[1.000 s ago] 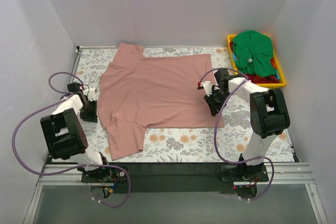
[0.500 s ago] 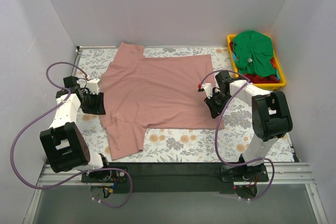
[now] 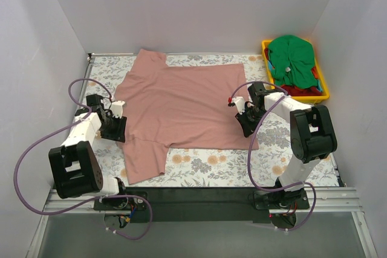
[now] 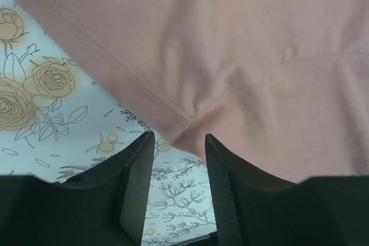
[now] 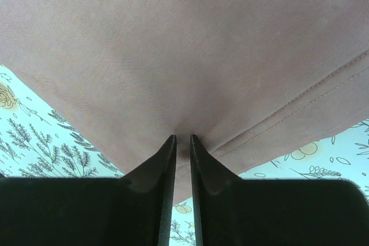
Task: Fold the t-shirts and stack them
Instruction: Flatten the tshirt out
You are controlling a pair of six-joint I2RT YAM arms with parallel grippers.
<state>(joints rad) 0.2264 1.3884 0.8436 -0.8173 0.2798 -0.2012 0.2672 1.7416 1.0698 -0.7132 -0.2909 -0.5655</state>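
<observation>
Two arms reach over the tabletop in the top external view, with a dusty pink t-shirt (image 3: 184, 104) spread flat on the floral tabletop cover (image 3: 211, 164). Its collar end faces the left side, one sleeve points toward the back wall and the other toward the near edge. The left pincer (image 3: 119, 126) sits low at the shirt's left edge, near the front sleeve. The right pincer (image 3: 245, 126) rests on the shirt's right hem area, close to its near corner. At the back right corner a yellow bin (image 3: 323, 89) holds a bright green t-shirt (image 3: 293, 55) heaped on top, with some red cloth (image 3: 299, 90) showing under it. The bin stands close to the pink shirt.

From the left wrist, the left pincer (image 4: 177, 142) has its two dark fingers (image 4: 135, 182) standing apart, with patterned cover visible in the gap between them. The stitched edge of the dusty pink t-shirt (image 4: 259, 56) runs diagonally across the view, and a small pucker in it lies right at the fingertips. Nothing is clamped between the jaws.

From the right wrist, the right pincer (image 5: 183, 139) is nearly closed, only a thin slit left between its fingers (image 5: 164, 188). Pink cloth (image 5: 184, 44) gathers into a crease exactly at the tips, so the jaws pinch the shirt just inside its stitched hem. Floral cover (image 5: 40, 136) shows at both lower corners.
</observation>
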